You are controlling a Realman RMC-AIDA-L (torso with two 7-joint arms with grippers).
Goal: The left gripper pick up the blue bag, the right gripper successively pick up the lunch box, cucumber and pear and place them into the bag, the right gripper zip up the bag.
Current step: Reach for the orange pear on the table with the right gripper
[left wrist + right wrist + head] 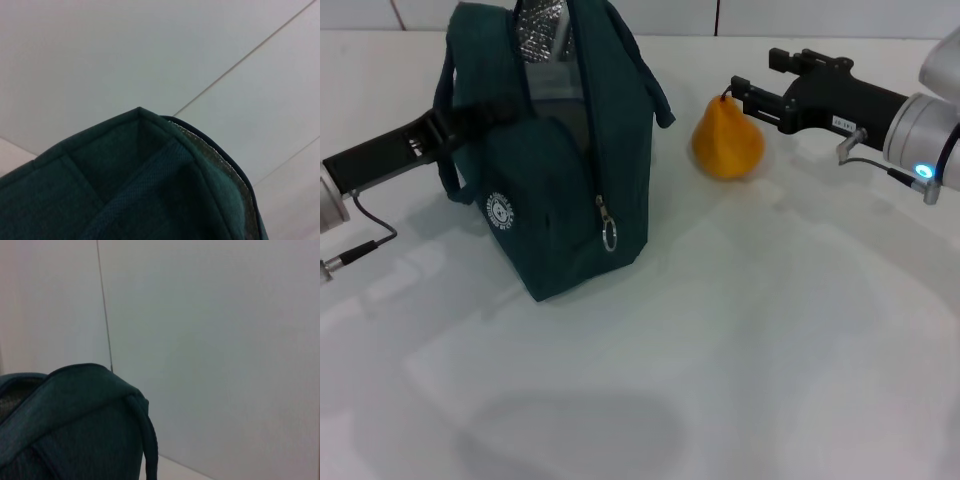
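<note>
Blue bag stands near the table's far edge, left gripper apparently clamping its side. Right gripper, fingers parted, hovers near the pear.

Head view: bright, even light from overhead, cool/greenish cast. White table w/ no hot glare; soft broad shadow patch near the bottom edge, faint shadows beside the blue bag and under the pear. Foil lining catches light, sparkles. Bag fabric dark, detail in folds mostly lost. Small blue light glows on right arm. Focus decent, slight softness at edges. Wrist views: dimmer, flat grey wall, bag very close, underexposed, a bit soft.
</note>
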